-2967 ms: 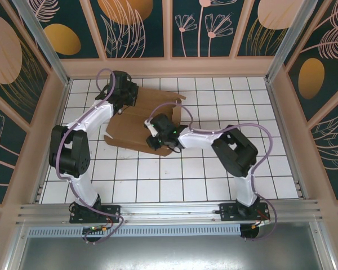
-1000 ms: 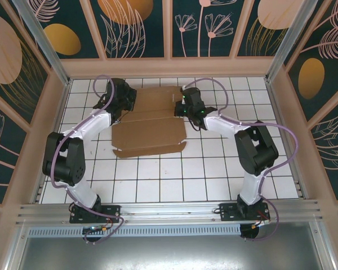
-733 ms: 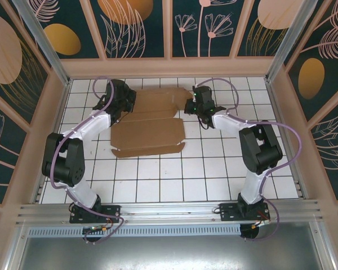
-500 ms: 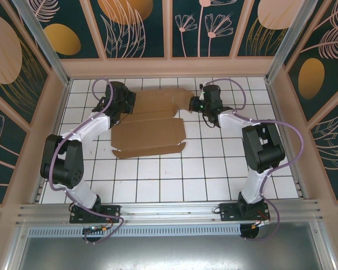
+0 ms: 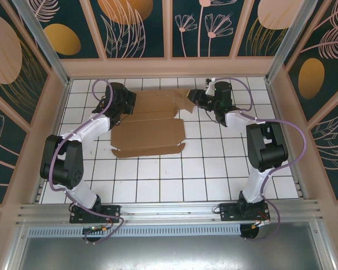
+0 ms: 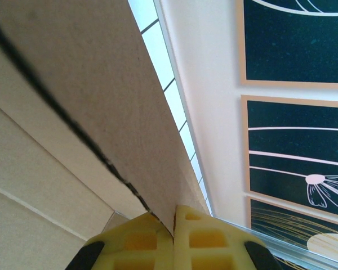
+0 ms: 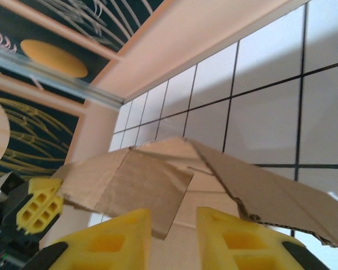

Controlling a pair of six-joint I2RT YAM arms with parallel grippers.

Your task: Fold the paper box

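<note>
The paper box lies opened out on the white tiled table, its sheet spreading from the table's middle toward 11 and 12 o'clock, with the larger near panel flat on the tiles and a crease line running across between it and the far panel. The left gripper sits at the sheet's 10 o'clock edge. In the left wrist view its yellow fingers are pressed together with the thin edge of the cardboard pinched between them, and the panel slopes away toward the peach back wall. The right gripper is at the sheet's 2 o'clock corner, where the flaps are lifted off the tiles. In the right wrist view its two yellow fingers stand apart, and the corner of one raised flap hangs down into the gap between them. Whether that corner touches either finger cannot be told. A second, ragged-edged flap tilts off toward 4 o'clock of that view, above the tiles. The left gripper's yellow finger also shows there at 8 o'clock, at the far end of the cardboard.
</note>
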